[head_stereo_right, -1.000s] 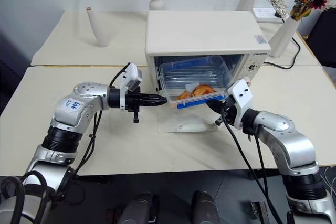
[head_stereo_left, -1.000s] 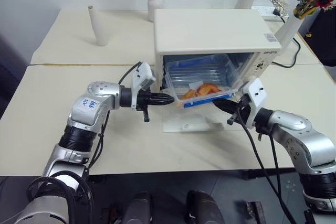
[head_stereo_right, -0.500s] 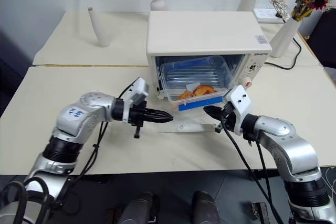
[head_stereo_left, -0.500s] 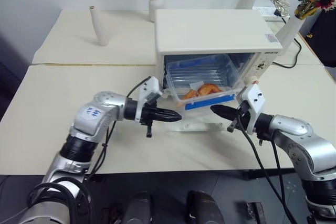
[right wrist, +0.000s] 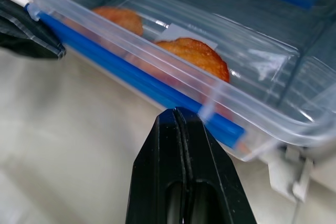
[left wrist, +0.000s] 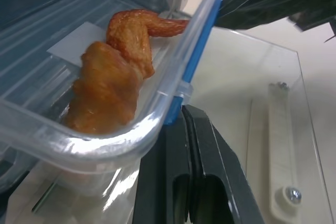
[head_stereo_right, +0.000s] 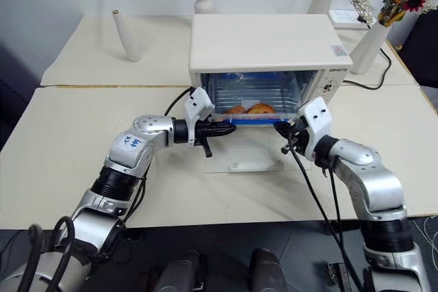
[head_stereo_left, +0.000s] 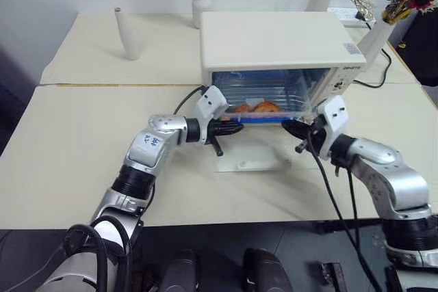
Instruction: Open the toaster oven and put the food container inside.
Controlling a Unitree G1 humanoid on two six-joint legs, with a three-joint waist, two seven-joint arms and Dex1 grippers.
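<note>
The food container [head_stereo_left: 259, 109] fills the toaster oven [head_stereo_left: 277, 49] mouth; both closed claws crowd its front.

food container [head_stereo_left: 254, 109]: rear half hidden in toaster oven [head_stereo_left: 274, 42] | contact with end effectors unclear

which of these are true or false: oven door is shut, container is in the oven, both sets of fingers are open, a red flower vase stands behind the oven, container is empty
1. The toaster oven door is shut. False: its glass door lies folded down, open, on the table.
2. The food container sits in the oven's mouth. True.
3. Both grippers have open fingers. False: the left gripper and right gripper are both shut, at the container's front edge.
4. A white vase with red flowers stands behind the oven. True.
5. The container is empty. False: orange-brown food lies inside.
</note>
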